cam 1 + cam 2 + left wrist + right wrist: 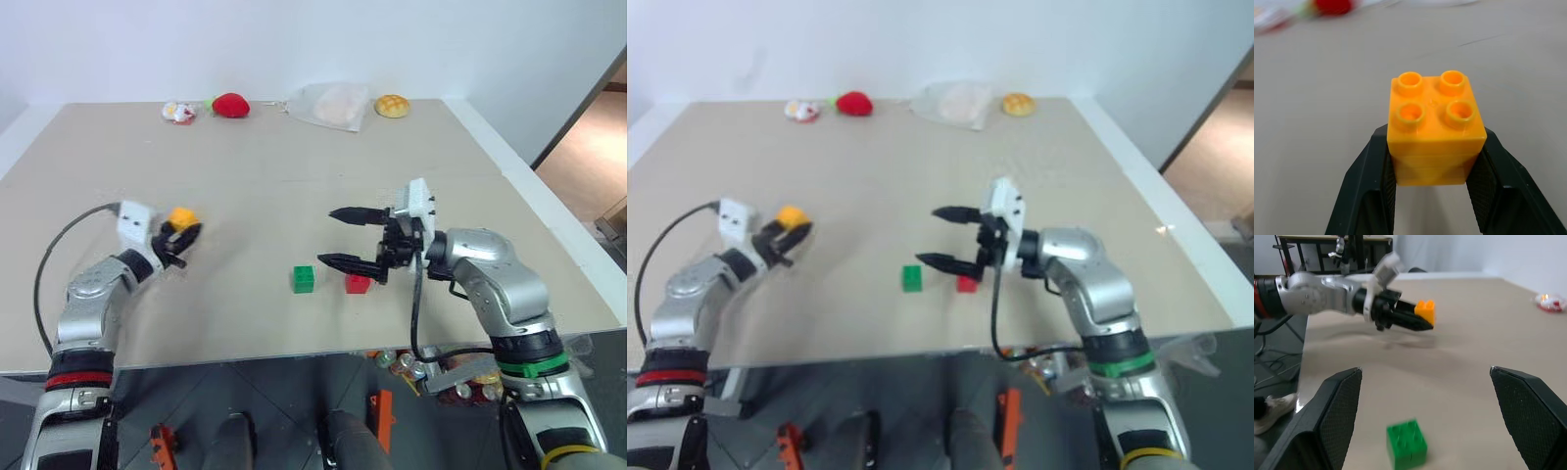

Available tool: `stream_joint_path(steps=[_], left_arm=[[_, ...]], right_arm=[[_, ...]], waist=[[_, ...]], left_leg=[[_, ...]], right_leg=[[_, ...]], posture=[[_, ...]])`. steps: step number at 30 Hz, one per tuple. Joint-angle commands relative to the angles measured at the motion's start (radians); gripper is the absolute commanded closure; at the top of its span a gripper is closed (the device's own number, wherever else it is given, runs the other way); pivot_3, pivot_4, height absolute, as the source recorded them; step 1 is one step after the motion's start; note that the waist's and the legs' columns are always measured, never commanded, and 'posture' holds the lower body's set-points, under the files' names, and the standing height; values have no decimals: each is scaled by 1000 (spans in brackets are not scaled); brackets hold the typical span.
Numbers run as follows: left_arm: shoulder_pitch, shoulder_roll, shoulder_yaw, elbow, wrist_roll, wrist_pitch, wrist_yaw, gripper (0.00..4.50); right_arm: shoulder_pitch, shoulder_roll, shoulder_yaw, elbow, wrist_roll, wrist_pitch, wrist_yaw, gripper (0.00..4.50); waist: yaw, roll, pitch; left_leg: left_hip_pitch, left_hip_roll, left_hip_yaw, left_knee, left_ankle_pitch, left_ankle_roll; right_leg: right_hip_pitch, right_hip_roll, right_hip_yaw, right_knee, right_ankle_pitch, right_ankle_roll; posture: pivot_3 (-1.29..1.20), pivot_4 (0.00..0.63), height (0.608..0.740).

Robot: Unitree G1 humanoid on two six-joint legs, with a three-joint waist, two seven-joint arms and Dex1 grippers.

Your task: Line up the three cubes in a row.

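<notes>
Left gripper (1432, 171): the 2 black fingers are clamped on the sides of the yellow-orange cube (1435, 128), studs up, and the cube is carried clear of the tan table (294, 176), over its left part.

Right gripper (355, 239): fingers spread wide apart and pointing toward the robot's left, holding nothing. It hangs above the red cube (358, 284), with the lower finger just over that cube.

Green cube (303, 279): resting on the table just left of the red cube, with a small gap between the 2. Both sit near the table's front edge, well apart from the carried yellow-orange cube.

Far edge of the table: a red strawberry plush (230, 105), a small white-and-red item (178, 113), a clear plastic bag (328, 105) and a tan bun toy (392, 106).
</notes>
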Motion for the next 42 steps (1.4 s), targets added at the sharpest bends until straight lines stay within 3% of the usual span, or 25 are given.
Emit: stream_joint_path(steps=[1, 8, 19, 26, 42], left_arm=[[2, 55, -49, -28, -1, -74, -169, 3152], [-79, 69, -156, 110, -2, -167, -473, 3152], [-226, 7, -222, 345, 30, -264, -691, 3152], [-234, 14, -224, 407, 47, -291, -740, 3152], [-273, -1, -214, 553, 96, -402, -715, 3152]], right_arm=[[3, -47, -84, -13, 50, 21, 21, 159], [37, -100, -153, -4, 64, 43, 8, 159], [122, -143, -184, -109, 107, 115, -9, 159], [191, -204, -215, -121, 120, 134, -3, 159], [190, -203, -218, -149, 145, 156, -38, 159]], waist=[[-3, 0, 0], [-5, 0, 0], [-4, 0, 0], [-4, 0, 0], [-4, 0, 0]], left_leg=[[0, 0, 0, 0, 0, 0], [2, 0, 0, 1, 0, 0], [0, 0, 0, 1, -1, 2], [0, 0, 0, 1, -1, 2], [0, 0, 0, 2, -1, 2]], right_leg=[[0, 0, 0, 0, 0, 0], [0, 1, 0, 0, 1, -1], [0, 1, 1, 0, 0, 0], [0, 2, 2, 0, -1, 0], [0, 2, 2, 0, 0, 0]], posture=[[0, 150, 740], [0, 150, 740], [0, 150, 740], [0, 150, 740], [0, 150, 740]])
